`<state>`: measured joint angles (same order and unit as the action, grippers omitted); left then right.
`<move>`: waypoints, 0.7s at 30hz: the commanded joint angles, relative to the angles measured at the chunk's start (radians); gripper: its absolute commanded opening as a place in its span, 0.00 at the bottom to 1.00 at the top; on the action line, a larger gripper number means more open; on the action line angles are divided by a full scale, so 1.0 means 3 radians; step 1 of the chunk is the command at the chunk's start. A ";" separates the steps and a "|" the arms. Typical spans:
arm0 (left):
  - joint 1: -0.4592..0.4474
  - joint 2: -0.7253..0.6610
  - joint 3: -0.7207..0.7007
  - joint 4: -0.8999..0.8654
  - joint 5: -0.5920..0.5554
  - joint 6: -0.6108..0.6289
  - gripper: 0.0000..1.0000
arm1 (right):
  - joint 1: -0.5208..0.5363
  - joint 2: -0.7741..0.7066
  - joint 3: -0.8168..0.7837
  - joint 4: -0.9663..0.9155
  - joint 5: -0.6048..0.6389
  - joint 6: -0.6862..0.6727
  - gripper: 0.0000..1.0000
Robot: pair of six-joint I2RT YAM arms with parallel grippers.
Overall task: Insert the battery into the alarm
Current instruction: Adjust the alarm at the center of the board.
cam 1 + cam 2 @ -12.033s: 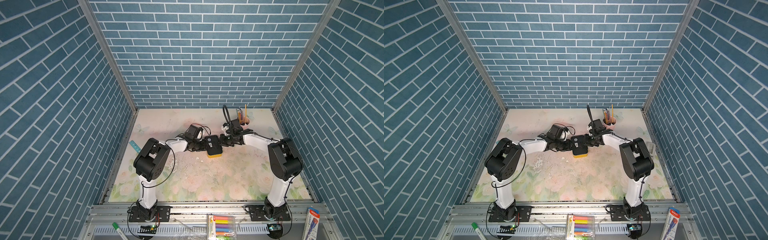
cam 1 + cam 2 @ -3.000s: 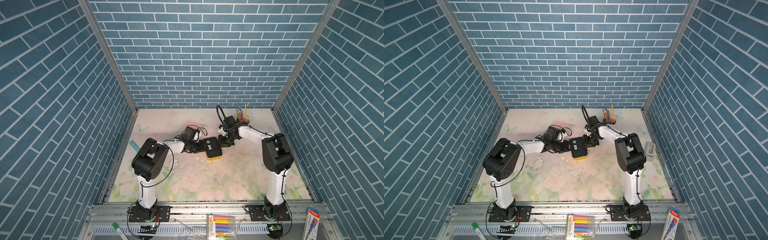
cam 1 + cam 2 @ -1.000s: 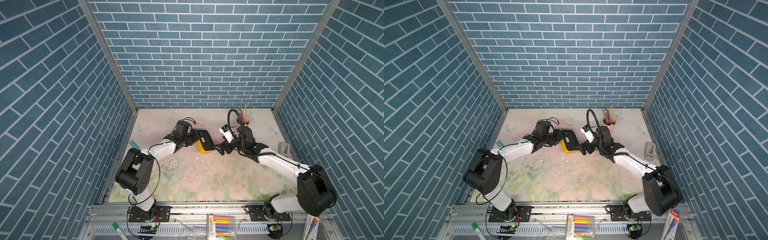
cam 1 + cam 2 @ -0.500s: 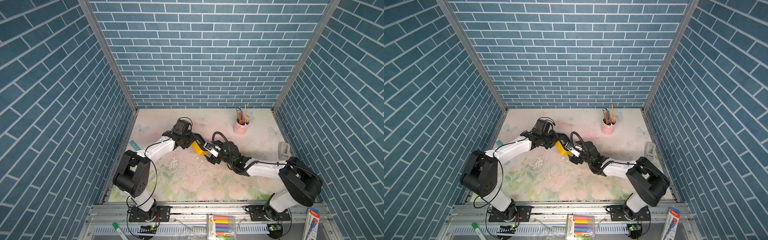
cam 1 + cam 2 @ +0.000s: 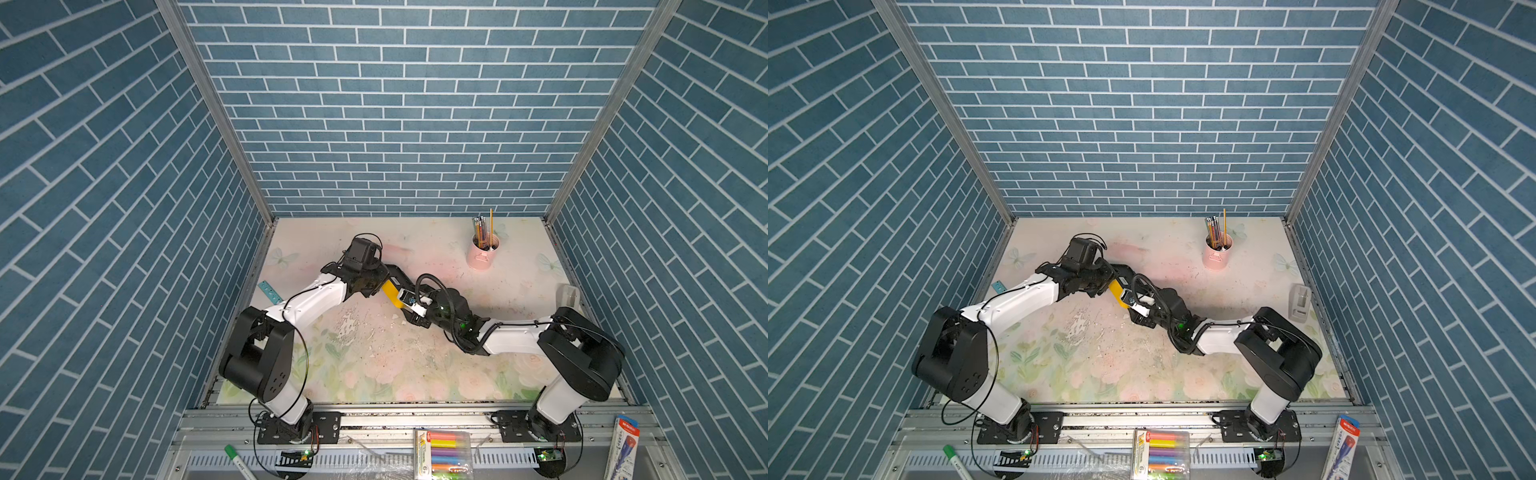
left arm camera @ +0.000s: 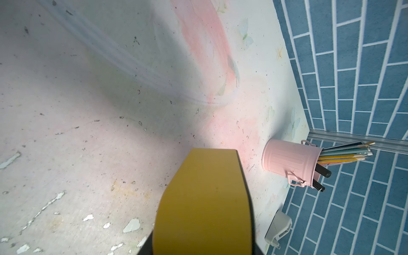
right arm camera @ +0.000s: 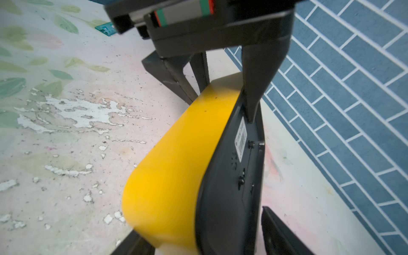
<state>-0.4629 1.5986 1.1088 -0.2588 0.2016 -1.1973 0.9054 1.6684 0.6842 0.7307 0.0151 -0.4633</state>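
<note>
A second ago the right gripper point(image 7: 205, 238) hung well apart from the alarm point(image 7: 176, 159) with its jaws spread wide. Now it has swung in to the clock's free end, and its jaws are narrowing around it. Over the same second the left gripper point(image 7: 227, 103) has tilted the clock a little further, so both top views now show mostly its yellow rim point(image 5: 390, 292).

The left gripper keeps its clamp. In the right wrist view its fingers point(image 7: 254, 88) pinch the far end of the clock, one on the yellow front and one on the black back panel. The right gripper's jaws are still apart. Its fingers sit on either side of the near end and do not appear to press yet.

This looks like a handover or a two-handed brace, probably to bring the back panel within reach. The alarm lies straight ahead of both grippers, spanning the gap between them, and seems to be held above the table point(image 7: 66, 132).

The battery shows in no view. Neither gripper holds it, and whether it already sits behind the back panel cannot be told.
</note>
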 commanded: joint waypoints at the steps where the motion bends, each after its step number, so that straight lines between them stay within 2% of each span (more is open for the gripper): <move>1: -0.0002 -0.0154 -0.0078 -0.0016 0.0034 -0.0028 0.22 | 0.0054 0.0113 0.0148 0.0190 0.0303 -0.0095 0.61; 6: -0.0002 -0.0173 -0.0131 0.0039 0.0104 -0.0084 0.24 | 0.0133 0.0207 0.0173 0.0432 0.0447 -0.0089 0.46; 7: -0.0001 -0.0189 -0.0141 0.0040 0.0096 -0.0084 0.27 | 0.0155 0.0199 0.0179 0.0444 0.0489 -0.0084 0.43; 9: -0.0001 -0.0241 -0.0174 0.0049 0.0041 -0.0058 0.37 | 0.0162 0.0132 0.0159 0.0443 0.0497 -0.0002 0.36; 10: -0.0001 -0.0292 -0.0195 0.0052 -0.0023 -0.0011 0.45 | 0.0153 0.0082 0.0151 0.0408 0.0490 0.0067 0.32; 13: 0.0004 -0.0519 -0.0252 0.0014 -0.0329 0.0219 0.63 | 0.0147 -0.0109 0.0195 0.0039 0.0351 0.0259 0.19; 16: 0.0005 -0.0770 -0.0324 -0.0019 -0.0653 0.0515 0.80 | 0.0041 -0.0275 0.0342 -0.0545 -0.0134 0.0645 0.15; 18: 0.0006 -0.0936 -0.0416 0.0021 -0.0835 0.0666 0.96 | -0.0061 -0.0325 0.0478 -0.0890 -0.0480 0.0939 0.15; 19: 0.0012 -0.1022 -0.0467 0.0045 -0.0914 0.0735 0.99 | -0.0123 -0.0342 0.0539 -0.1032 -0.0657 0.1105 0.15; 21: 0.0027 -0.1159 -0.0550 0.0089 -0.1015 0.0915 0.99 | -0.0284 -0.0349 0.0647 -0.1217 -0.0981 0.1465 0.15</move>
<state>-0.4606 1.2839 0.9825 -0.2340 -0.0029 -1.0378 0.8661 1.6089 0.8207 0.4591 -0.0998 -0.2241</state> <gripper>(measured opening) 0.991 0.441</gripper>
